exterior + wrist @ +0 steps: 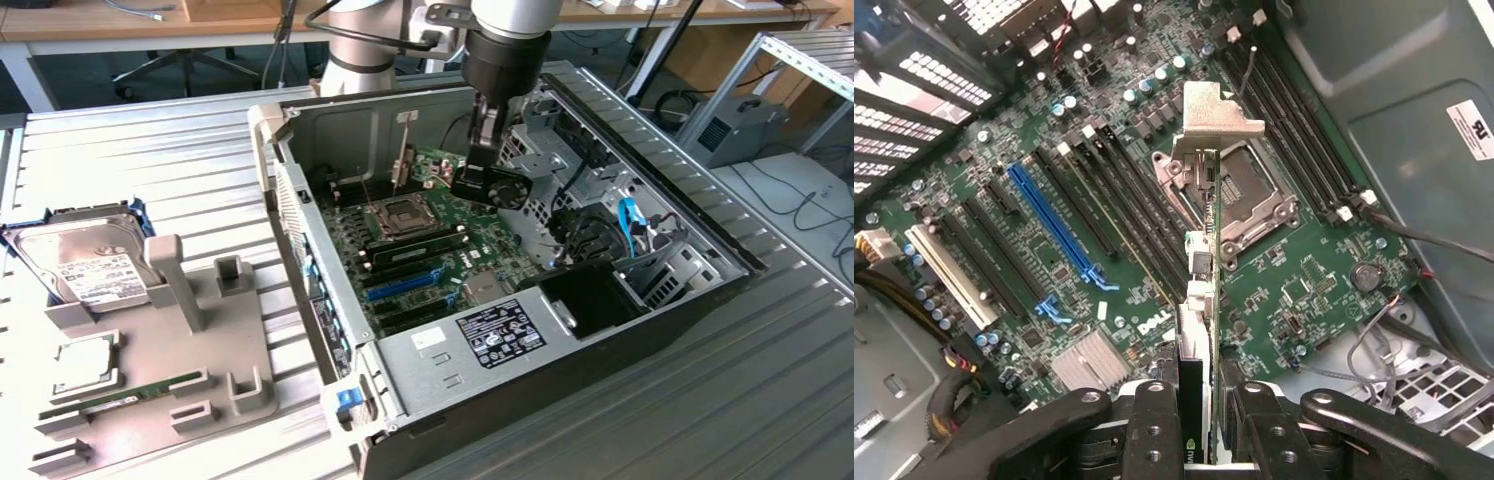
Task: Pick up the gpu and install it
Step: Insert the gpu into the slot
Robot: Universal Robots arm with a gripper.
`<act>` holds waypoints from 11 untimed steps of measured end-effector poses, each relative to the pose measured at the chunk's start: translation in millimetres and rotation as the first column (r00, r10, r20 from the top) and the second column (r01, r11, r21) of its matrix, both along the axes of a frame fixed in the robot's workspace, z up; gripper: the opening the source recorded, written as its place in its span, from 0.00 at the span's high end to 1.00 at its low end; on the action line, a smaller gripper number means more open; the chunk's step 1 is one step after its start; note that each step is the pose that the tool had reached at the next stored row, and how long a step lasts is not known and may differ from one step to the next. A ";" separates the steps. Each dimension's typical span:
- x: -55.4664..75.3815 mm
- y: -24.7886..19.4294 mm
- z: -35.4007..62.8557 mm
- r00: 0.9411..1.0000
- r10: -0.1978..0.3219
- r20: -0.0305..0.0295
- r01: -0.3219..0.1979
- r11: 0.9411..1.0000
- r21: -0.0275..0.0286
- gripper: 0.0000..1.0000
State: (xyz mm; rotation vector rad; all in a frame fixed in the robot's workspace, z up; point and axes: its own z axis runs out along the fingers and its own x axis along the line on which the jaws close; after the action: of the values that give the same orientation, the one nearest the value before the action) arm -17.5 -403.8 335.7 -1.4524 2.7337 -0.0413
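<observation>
The gpu (498,188) (1203,275) is gripped edge-on between the fingers of the gripper (478,176) (1199,425), inside the open computer case (286,175). The motherboard (441,250) (1044,250) is seen beneath the gripper, its blue slot (1054,225) beside the card. Open room is left towards the case walls.

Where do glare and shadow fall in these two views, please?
Exterior view: even light brightens the ribbed table, while the drive-bay corner of the case lies in shadow; wrist view: the metal bracket of the gpu and the small heatsink catch pale glare, and the pincer holding the card looks dark in the foreground.
</observation>
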 end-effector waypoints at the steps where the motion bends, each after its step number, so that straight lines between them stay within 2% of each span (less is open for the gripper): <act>1: 0.0 0.0 0.0 1.000 0.005 0.000 -0.005 1.000 0.000 0.74; 11: 0.0 0.0 0.0 0.997 0.078 0.000 -0.078 0.997 0.000 0.74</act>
State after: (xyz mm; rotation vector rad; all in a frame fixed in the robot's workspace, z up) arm -17.5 -403.8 335.6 -1.5575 2.6740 -0.0384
